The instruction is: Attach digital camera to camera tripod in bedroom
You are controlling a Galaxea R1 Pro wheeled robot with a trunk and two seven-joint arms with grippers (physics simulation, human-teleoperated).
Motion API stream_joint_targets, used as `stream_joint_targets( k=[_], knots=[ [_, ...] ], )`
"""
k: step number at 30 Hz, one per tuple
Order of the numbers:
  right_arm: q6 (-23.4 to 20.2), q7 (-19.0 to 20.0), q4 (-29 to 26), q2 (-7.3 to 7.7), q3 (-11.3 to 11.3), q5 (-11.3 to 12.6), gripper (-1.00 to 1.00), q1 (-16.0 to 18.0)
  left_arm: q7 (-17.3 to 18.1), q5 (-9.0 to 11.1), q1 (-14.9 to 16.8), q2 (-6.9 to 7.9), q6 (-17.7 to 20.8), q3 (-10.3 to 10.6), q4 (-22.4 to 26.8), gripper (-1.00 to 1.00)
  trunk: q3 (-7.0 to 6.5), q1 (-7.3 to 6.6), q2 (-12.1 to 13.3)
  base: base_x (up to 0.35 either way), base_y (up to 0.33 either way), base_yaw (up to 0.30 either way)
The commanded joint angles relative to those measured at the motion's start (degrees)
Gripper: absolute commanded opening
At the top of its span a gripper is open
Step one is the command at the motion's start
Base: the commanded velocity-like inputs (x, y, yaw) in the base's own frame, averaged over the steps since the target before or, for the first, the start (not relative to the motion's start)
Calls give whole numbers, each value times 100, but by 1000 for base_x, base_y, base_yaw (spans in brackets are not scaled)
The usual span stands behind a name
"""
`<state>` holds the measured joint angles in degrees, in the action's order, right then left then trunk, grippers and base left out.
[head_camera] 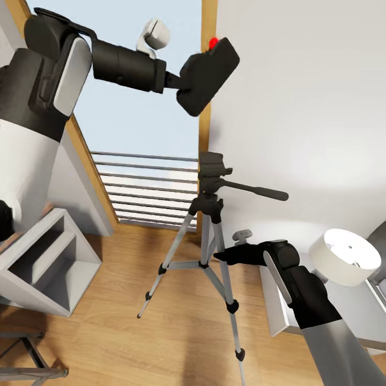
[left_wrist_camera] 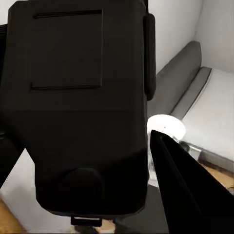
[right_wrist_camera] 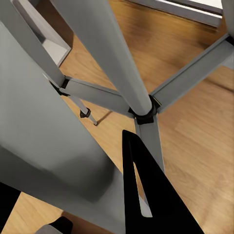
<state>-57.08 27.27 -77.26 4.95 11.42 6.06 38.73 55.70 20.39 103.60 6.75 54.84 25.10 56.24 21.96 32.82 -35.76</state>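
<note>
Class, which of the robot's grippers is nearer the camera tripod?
Right. The right gripper is at a leg of the camera tripod; the left gripper holds the digital camera high above.

open air above camera tripod (head_camera: 212,214) head

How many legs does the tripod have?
3. On the camera tripod in the head view, one leg slants toward the window side, one comes down toward the robot, and a third, partly hidden, sits between them behind.

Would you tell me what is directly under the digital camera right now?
The camera tripod stands below the digital camera, its black head bare, on the wood floor. The camera's underside is hidden.
</note>
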Motion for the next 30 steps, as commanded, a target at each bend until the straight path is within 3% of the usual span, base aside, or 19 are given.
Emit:
stream_joint_targets(
  k=[1,2,3,4,6,7,8,12,14,17,19,23,30],
  knots=[
    [-31,-33,194,6,7,-9,-100,3,208,-299,120,-62,16,156,-55,-100,9,3,-6,0,0,0],
    [-31,-34,194,6,7,-9,-100,5,307,-460,176,-104,18,234,-79,-100,9,3,-6,0,0,0],
    [-31,-35,194,6,6,-9,-100,4,513,-790,285,-183,21,407,-117,-100,9,3,-6,0,0,0],
    [-29,-36,194,6,5,-9,-100,6,620,-952,339,-218,22,497,-134,-100,9,3,-6,0,0,0],
    [-30,-37,194,6,4,-9,-100,4,1043,-1521,504,-319,6,792,-169,-100,9,3,-6,0,0,0],
    [-30,-37,194,6,3,-9,-100,4,1130,-1637,528,-334,-2,842,-168,-100,9,3,-6,0,0,0],
    [-31,-38,194,6,1,-9,-100,6,1377,-1977,586,-356,-26,970,-164,-100,9,3,-6,0,0,0],
    [-30,-38,194,6,1,-9,-100,4,1493,-2231,613,-367,-38,1164,-162,-100,9,3,-6,0,0,0],
    [-30,-38,194,6,1,-9,-100,5,1522,-2359,619,-380,-41,1404,-168,-100,9,3,-6,0,0,0],
    [-31,-38,194,6,0,-9,-100,4,1547,-2553,624,-390,-39,1934,-170,-100,9,3,-6,0,0,0],
    [-31,-38,194,6,0,-9,-100,3,1555,-2611,625,-388,-37,2125,-147,-100,9,3,-6,0,0,0],
    [-31,-38,194,6,0,-9,-100,5,1564,-2656,626,-370,-38,2259,-60,-100,9,3,-6,0,0,0],
    [-31,-38,194,6,0,-9,-100,5,1562,-2656,626,-371,-9,2293,129,-100,9,3,-6,0,0,0]
  ],
)
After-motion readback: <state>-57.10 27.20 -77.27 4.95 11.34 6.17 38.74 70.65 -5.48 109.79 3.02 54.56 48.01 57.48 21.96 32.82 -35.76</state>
